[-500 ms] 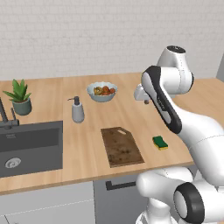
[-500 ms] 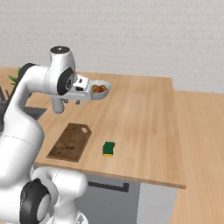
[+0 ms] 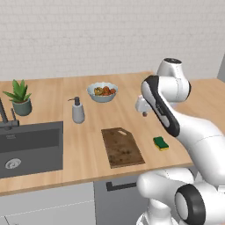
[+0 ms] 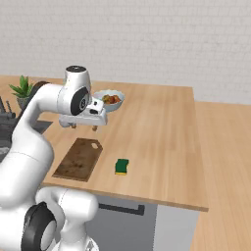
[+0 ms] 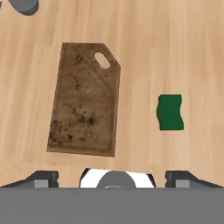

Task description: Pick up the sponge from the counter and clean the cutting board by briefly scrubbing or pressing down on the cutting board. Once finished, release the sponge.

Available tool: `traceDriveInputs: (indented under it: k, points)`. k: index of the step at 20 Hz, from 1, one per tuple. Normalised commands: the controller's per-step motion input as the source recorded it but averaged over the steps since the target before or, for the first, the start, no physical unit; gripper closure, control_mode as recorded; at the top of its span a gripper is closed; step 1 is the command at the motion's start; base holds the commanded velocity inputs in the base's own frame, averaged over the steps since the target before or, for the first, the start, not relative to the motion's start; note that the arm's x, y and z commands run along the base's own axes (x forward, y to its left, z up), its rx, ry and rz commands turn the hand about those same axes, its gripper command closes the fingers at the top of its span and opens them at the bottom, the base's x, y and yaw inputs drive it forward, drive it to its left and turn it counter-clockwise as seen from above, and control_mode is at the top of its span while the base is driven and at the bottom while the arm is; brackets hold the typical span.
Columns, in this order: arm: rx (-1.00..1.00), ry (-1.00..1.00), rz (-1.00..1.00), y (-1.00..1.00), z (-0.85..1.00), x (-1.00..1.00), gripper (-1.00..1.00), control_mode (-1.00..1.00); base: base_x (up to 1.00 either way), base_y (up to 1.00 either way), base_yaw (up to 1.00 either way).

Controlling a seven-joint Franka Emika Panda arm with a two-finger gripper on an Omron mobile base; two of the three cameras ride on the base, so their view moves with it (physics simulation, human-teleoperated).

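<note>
While the two-finger tool (image 4: 84,127) hangs spread wide and empty above the light tan wood-grain desk (image 4: 157,122), the small rectangular sponge with a dark green top over yellow (image 3: 161,143) lies flat near the front edge. It sits beside the dark brown, stained wooden cutting board (image 3: 121,146) with a handle notch, apart from it.

**Counter and what lies on it**

Light wood-grain counter (image 3: 92,154), sink (image 3: 30,147) sunk in at left of the left base view. Cutting board (image 3: 122,146) flat at centre, handle notch toward the wall. Sponge (image 3: 161,143) right of it, apart. Soap dispenser (image 3: 78,110) beside sink; fruit bowl (image 3: 102,92) upper centre; potted plant (image 3: 20,97) upper left.
</note>
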Motion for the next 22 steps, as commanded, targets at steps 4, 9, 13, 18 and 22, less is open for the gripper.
traceDriveInputs:
  k: [4,9,13,18,22]
  points:
    - [0.0,0.12,0.0,-0.66,-1.0,0.11,-1.0,-1.0,0.0,0.0,0.0]
    - [-0.01,0.02,0.0,-0.39,-0.77,0.08,-1.0,-1.0,0.0,0.0,0.0]
    - [0.0,0.1,0.0,-0.5,-0.69,0.36,-1.0,-1.0,0.0,0.0,0.0]
    - [0.0,0.17,0.0,-0.34,-0.69,0.47,-1.0,-1.0,0.0,0.0,0.0]
    - [0.0,0.17,0.0,-0.19,-0.51,0.5,-1.0,-1.0,0.0,0.0,0.0]
